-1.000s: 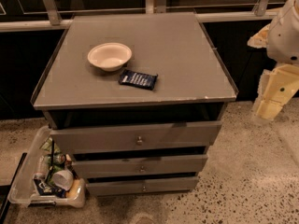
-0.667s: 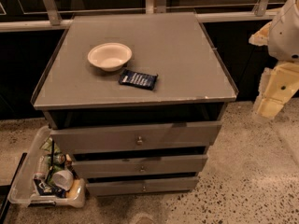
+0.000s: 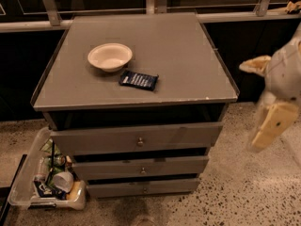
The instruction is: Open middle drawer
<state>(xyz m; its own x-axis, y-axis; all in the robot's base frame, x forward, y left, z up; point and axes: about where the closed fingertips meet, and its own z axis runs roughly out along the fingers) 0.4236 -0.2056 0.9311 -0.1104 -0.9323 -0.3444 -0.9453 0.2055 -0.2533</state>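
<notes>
The floor is speckled stone, and a dark wall with a metal rail runs behind. A grey cabinet with a flat top (image 3: 188, 55) stands in the middle. On top sit a round cream bowl (image 3: 109, 56) and a small dark flat packet (image 3: 138, 80), near each other and clear of the drawers below. A clear plastic bin full of rubbish (image 3: 47, 178) rests on the floor by the cabinet's lower left corner.

The middle drawer (image 3: 103, 168) has a low grey front with one small round metal knob (image 3: 143, 170). It lies between the top drawer (image 3: 94, 140) and the bottom drawer (image 3: 117, 189), and it looks shut.

The cream gripper (image 3: 270, 128) hangs off to the right of the cabinet, well apart from the knob, touching nothing. It is spread wide. I think it is out there because the reach for the knob is not yet made.
</notes>
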